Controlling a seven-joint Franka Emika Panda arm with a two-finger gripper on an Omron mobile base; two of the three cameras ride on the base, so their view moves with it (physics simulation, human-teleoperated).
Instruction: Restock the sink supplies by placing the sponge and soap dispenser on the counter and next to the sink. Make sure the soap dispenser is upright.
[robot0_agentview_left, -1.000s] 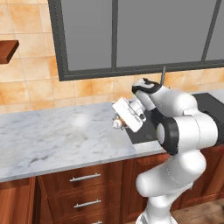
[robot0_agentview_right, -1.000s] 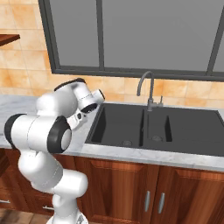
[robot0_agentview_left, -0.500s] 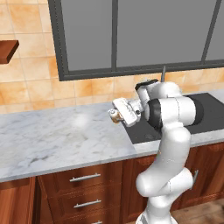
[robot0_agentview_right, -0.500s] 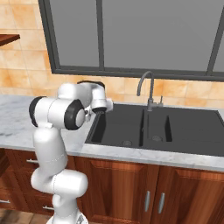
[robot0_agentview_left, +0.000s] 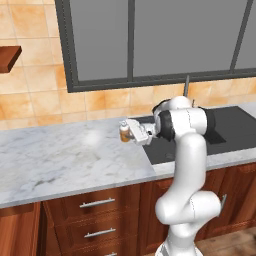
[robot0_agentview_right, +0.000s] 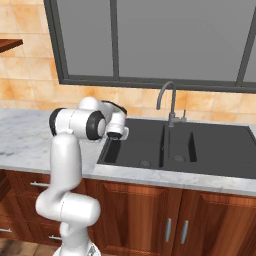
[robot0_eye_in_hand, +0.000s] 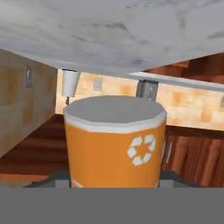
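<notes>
My gripper (robot0_agentview_left: 131, 131) reaches out sideways to the left and is shut on the soap dispenser (robot0_agentview_left: 124, 132), a small orange bottle with a whitish top. The bottle hangs low over the marble counter (robot0_agentview_left: 60, 160), just left of the dark sink (robot0_agentview_left: 230, 125). Whether it touches the marble I cannot tell. Up close in the hand view, the soap dispenser (robot0_eye_in_hand: 114, 140) is an orange cylinder with a white recycling mark and a grey end face, and the counter (robot0_eye_in_hand: 131, 30) runs across the top of that rolled picture. The sponge is out of view.
The grey faucet (robot0_agentview_right: 167, 100) rises behind the sink basin (robot0_agentview_right: 150, 142). A dark-framed window runs along the tiled back wall. A brown wall shelf (robot0_agentview_left: 9, 57) juts out at the far left. Wooden drawers (robot0_agentview_left: 95, 205) sit under the counter.
The arm has straightened up and its hand has swung left, carrying the soap dispenser from the sink's left edge to a spot over the marble.
</notes>
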